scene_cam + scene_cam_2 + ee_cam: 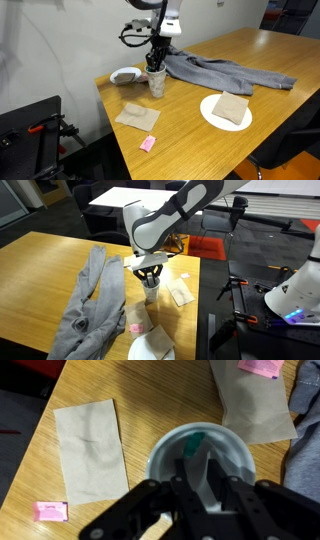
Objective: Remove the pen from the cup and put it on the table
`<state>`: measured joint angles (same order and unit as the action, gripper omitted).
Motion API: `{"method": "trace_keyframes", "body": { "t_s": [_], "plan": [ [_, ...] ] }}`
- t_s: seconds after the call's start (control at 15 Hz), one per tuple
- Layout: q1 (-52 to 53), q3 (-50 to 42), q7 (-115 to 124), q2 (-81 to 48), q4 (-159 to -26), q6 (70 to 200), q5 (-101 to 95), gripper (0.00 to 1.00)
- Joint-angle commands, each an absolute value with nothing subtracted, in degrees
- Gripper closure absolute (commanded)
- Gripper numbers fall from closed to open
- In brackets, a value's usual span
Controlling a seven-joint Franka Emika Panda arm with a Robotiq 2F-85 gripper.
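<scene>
Wrist view shows pen (196, 440) in cup (153, 460), under pincer (203, 468).

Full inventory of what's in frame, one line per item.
table: 1, light-brown wood, bears everything below.
cup: 1, grey-white, beside the bowl, under the gripper.
pen: 1, green, inside the cup.
bowl: 1, white, next to the cup.
plate: 1, white, toward the near table edge.
napkin: several, beige, two flat on the table, one on the plate.
garment: 1, grey, spread behind the plate.
pink packet: 2 in the wrist view, one near the table edge, one at the frame's top.
arm: 1, white, over the table.
gripper: 1, black, at the cup's mouth; part open.
</scene>
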<state>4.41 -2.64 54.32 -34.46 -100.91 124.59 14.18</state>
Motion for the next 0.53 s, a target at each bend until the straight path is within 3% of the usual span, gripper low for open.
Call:
{"method": "trace_keyframes", "body": {
  "t_s": [0.0, 0.47],
  "plan": [
    [4.79, -2.65, 54.92, -35.45, -99.13, 123.72, 13.77, 0.70],
    [4.70, -2.22, 54.31, -36.07, -98.79, 123.78, 14.14, 0.70]
  ]
}}
